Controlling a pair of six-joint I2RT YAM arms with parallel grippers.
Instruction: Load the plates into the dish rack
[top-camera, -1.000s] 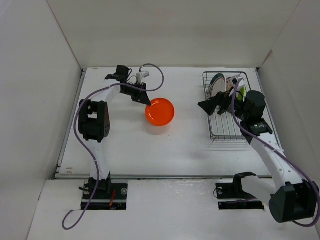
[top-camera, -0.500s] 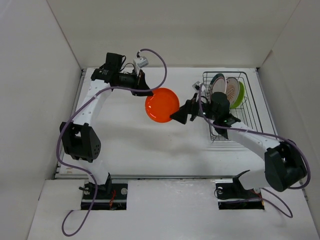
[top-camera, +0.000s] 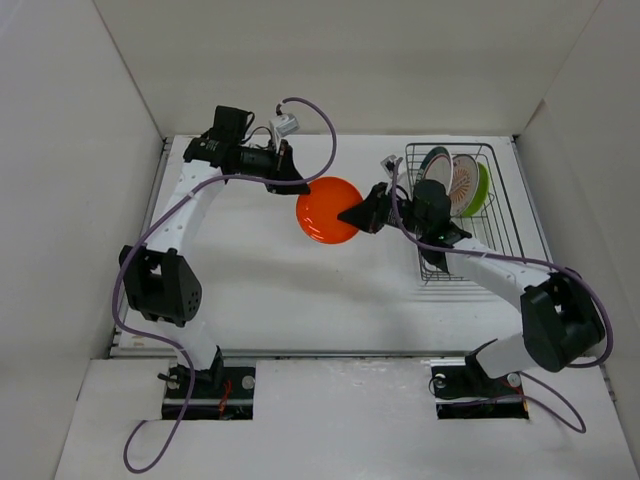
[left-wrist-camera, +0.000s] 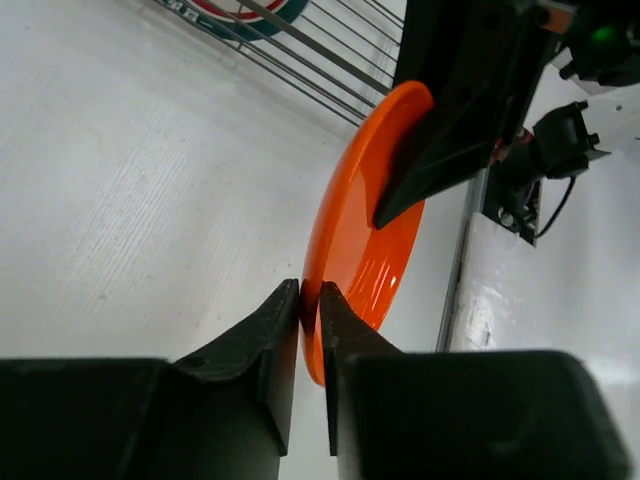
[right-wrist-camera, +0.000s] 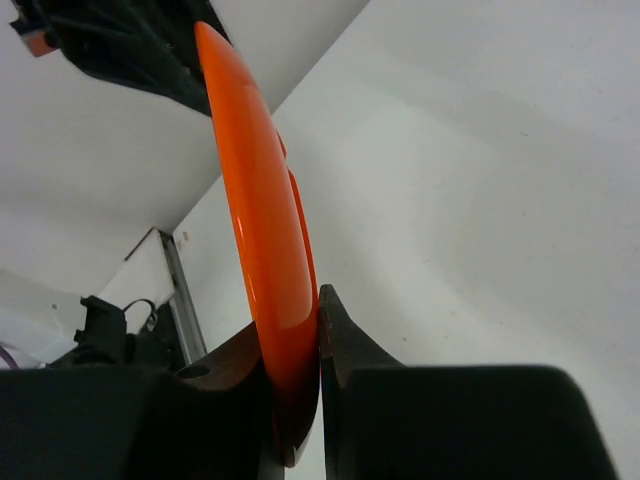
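Glossy round orange plate (top-camera: 327, 212), rim pinched: L tool (left-wrist-camera: 308, 300), R tool (right-wrist-camera: 296, 338).

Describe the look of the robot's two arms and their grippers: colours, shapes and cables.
The left arm and right arm have white links joined by bulky black joint housings. A purple cable loops loosely along each. The left gripper and right gripper are black, each with two wedge-shaped fingers tapering to narrow tips.
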